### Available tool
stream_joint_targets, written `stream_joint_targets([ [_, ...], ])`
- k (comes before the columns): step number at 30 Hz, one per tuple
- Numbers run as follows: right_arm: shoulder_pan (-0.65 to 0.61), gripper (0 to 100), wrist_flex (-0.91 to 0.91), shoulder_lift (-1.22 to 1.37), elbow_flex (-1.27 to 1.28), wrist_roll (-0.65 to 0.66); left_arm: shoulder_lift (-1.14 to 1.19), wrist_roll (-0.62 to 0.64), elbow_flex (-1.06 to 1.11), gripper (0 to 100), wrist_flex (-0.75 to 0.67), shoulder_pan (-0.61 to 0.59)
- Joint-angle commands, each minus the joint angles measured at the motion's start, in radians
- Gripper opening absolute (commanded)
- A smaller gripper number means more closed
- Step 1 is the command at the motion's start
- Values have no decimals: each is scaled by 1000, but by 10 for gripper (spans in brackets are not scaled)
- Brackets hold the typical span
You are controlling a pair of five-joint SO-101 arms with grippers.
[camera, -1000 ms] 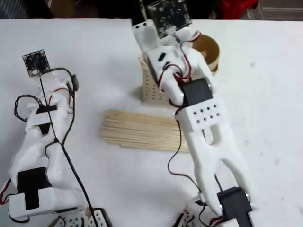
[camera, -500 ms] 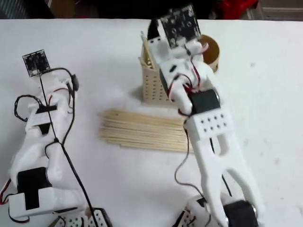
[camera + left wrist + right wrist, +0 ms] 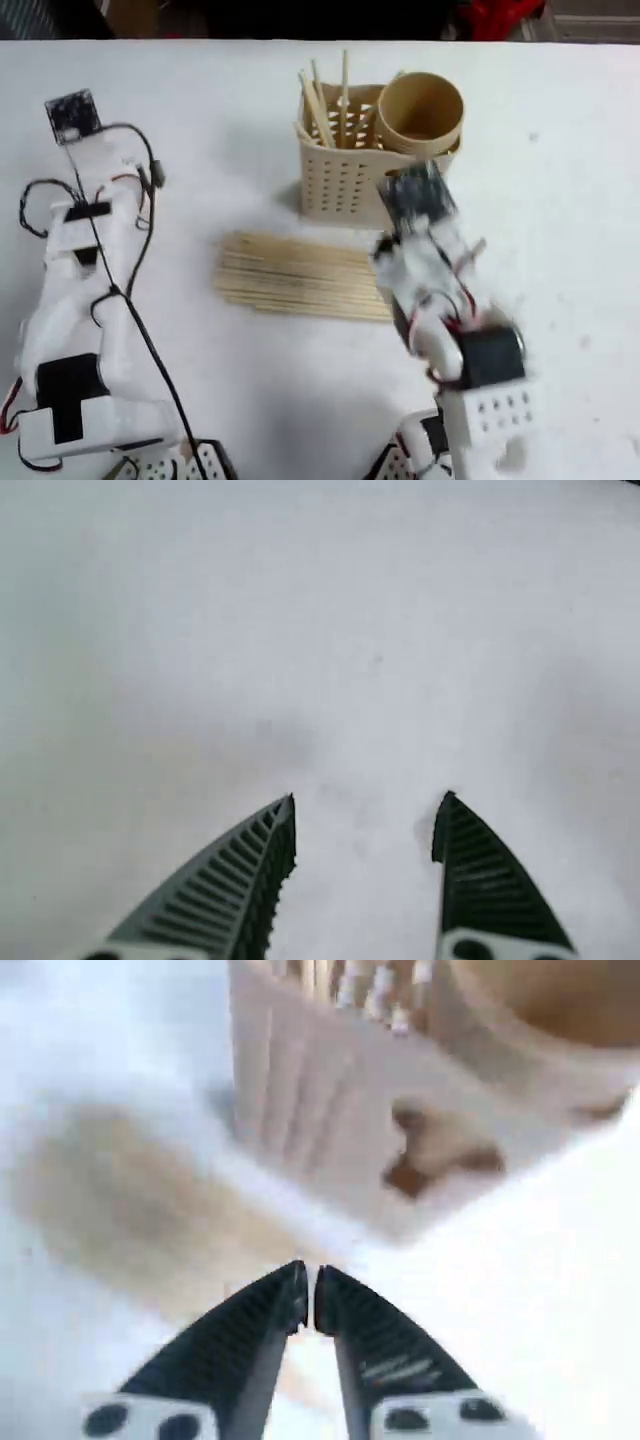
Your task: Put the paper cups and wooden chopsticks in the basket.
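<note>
A tan paper cup stands upright in the cream perforated basket, next to several wooden chopsticks set on end. A loose pile of chopsticks lies flat on the white worktop, just beside the basket.

The basket stands at 12 o'clock on the table. A paper cup and upright chopsticks fill much of its top. The chopstick pile lies just at the basket's 6 o'clock. The right arm covers the pile's 3 o'clock end. There is room to pass at the basket's 9 o'clock.
</note>
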Motion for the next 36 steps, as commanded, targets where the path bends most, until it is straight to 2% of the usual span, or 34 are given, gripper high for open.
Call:
stream_joint_targets([
  [1,111,23,104,-191,135,175,-79,-209,-250,234,460,16],
  [4,225,26,127,-332,279,221,-128,-373,-382,233,763,53],
  [7,334,28,107,-458,370,226,-189,-511,-437,232,991,147],
  [10,407,28,108,-552,405,226,-275,-629,-428,196,1132,282],
  [13,458,28,94,-591,457,227,-372,-723,-353,188,1185,429],
  [18,476,26,50,-611,640,272,-440,-763,-150,186,1094,625],
  [24,476,24,41,-651,770,252,-375,-776,5,185,898,763],
  [28,495,24,19,-650,804,252,-228,-841,-8,185,792,823],
  [33,662,24,-74,-650,836,258,-24,-905,-81,184,720,926],
  [36,720,24,-99,-647,862,259,73,-916,-123,184,674,960],
])
